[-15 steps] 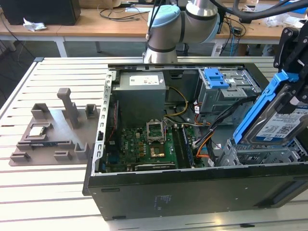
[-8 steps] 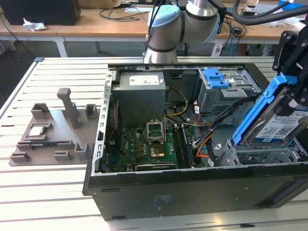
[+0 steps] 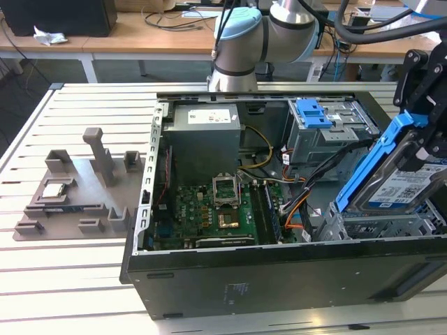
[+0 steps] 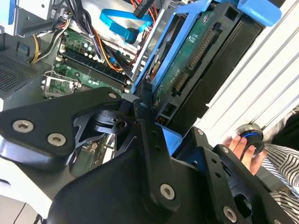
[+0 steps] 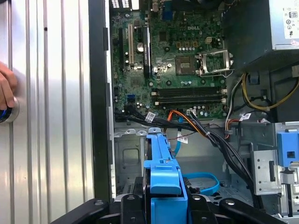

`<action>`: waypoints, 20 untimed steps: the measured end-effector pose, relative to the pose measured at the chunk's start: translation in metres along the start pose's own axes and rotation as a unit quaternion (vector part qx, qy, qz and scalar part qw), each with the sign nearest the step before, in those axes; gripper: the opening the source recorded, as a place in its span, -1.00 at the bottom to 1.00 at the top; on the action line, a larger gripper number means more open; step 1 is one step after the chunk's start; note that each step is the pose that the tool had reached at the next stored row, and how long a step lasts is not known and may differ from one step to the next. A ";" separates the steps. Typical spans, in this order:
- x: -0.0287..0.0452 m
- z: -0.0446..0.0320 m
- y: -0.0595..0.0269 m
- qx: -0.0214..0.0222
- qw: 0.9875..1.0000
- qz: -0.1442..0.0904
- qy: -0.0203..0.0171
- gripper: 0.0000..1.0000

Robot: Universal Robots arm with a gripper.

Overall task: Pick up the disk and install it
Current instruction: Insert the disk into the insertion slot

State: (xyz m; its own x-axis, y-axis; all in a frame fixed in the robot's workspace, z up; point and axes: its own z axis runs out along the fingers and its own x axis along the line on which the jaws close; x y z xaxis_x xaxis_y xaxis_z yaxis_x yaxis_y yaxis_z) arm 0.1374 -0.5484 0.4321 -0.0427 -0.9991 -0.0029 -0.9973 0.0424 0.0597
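The disk point(image 3: 399, 187), silver with a white-and-blue label and blue rails, hangs tilted over the grey drive cage point(image 3: 377, 225) at the front corner of the open computer case point(image 3: 279, 276), on the exterior view's right. My black gripper point(image 3: 421, 143) is shut on its upper end. The second wrist view shows the disk's green circuit-board underside point(image 4: 187, 60) running away from the gripper point(image 4: 152, 109). In the first wrist view its blue rail point(image 5: 162, 161) stands edge-on above the gripper point(image 5: 163, 201), over the case floor.
Inside the case lie the motherboard point(image 3: 213, 209), grey power supply point(image 3: 206, 132), cable bundles point(image 3: 297, 199) and a second bay topped by a blue caddy point(image 3: 313, 112). A grey parts fixture point(image 3: 73, 192) sits on the slatted table. A person's hand point(image 4: 239, 145) rests beside the case.
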 end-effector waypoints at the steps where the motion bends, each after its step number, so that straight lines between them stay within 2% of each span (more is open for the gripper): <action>1: 0.0000 0.0001 -0.0001 0.000 1.000 0.000 0.000 -0.26; 10: -0.0030 0.0033 -0.0010 0.000 1.000 0.000 -0.001 -0.26; 20: -0.0031 0.0141 -0.0032 -0.001 1.000 0.000 -0.001 -0.26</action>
State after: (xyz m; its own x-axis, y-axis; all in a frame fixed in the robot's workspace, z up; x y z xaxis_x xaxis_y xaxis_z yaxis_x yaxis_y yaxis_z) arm 0.1399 -0.5454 0.4178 -0.0432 -0.9991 -0.0045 -0.9972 0.0428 0.0612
